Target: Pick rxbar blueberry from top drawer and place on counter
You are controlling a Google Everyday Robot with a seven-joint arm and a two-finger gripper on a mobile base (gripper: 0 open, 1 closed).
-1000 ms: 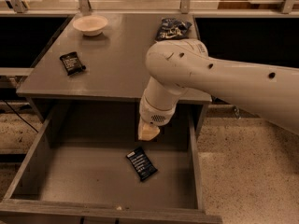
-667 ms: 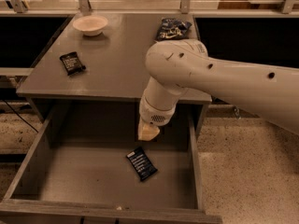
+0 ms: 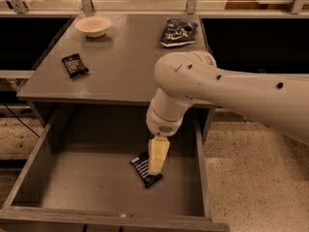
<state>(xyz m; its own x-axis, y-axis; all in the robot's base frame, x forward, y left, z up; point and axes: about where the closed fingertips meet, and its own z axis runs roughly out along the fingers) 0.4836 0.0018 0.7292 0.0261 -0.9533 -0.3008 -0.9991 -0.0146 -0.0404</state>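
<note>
One white arm (image 3: 217,86) reaches in from your right, crossing the counter's (image 3: 120,66) front right corner and bending down past its front edge. Below that edge the top drawer (image 3: 87,178) stands pulled out, and your gripper (image 3: 156,166) hangs inside it, pointing straight down, right of the counter's middle line. The rxbar blueberry (image 3: 141,165) lies flat on the drawer floor directly under the gripper, turned at an angle to the counter's edge and partly covered by the gripper. You cannot tell from this view whether the gripper is open, closed or gripping the bar. On the counter you have a pale bowl (image 3: 93,25) at the far left, a black packet (image 3: 74,65) near the left edge, and a blue-and-white snack bag (image 3: 177,32) at the far right.
</note>
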